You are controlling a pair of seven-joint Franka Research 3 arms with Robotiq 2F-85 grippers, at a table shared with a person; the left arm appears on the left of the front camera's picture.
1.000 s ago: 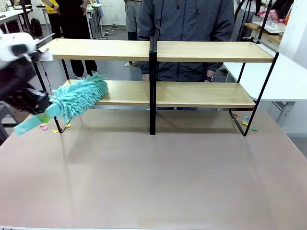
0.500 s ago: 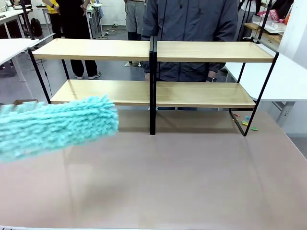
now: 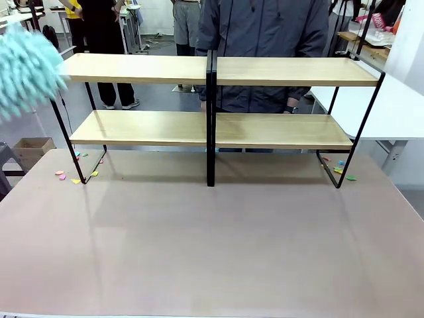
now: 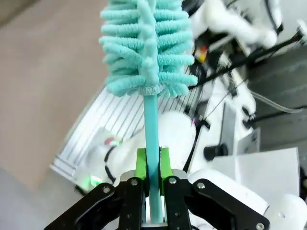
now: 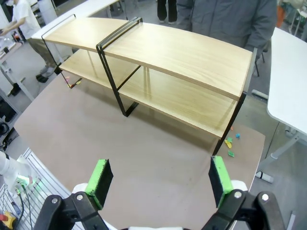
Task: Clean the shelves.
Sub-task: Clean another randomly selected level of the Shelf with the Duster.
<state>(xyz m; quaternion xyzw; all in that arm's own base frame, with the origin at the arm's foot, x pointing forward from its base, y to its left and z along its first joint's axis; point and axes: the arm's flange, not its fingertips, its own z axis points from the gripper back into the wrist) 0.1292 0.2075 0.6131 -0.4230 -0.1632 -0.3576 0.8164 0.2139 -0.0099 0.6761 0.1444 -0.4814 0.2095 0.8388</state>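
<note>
Two joined racks make up the shelves [image 3: 212,129], which stand across the far half of the brown table [image 3: 212,245], toward twelve o'clock from the robot, nearly spanning its width; light-wood boards sit on thin black tube frames, upper tier above lower. Behind them, at twelve o'clock, stands a person [image 3: 262,40] in a dark grey jacket. In the right wrist view the shelves [image 5: 158,72] run from ten o'clock to three o'clock. A teal fluffy duster [image 3: 26,69] hangs blurred at ten o'clock in the front view, level with the left end of the upper board. The left gripper [image 4: 152,167] is clamped narrowly on the duster's thin teal handle [image 4: 152,139], its green pads [image 4: 141,163] pressed against both sides, the shaggy head [image 4: 146,45] pointing toward twelve o'clock. The right gripper [image 5: 158,179] is spread wide and holds nothing, above the near table. Small coloured scraps [image 3: 74,175] lie by the left feet at nine o'clock; more scraps [image 3: 341,169] lie by the right feet at three o'clock.
</note>
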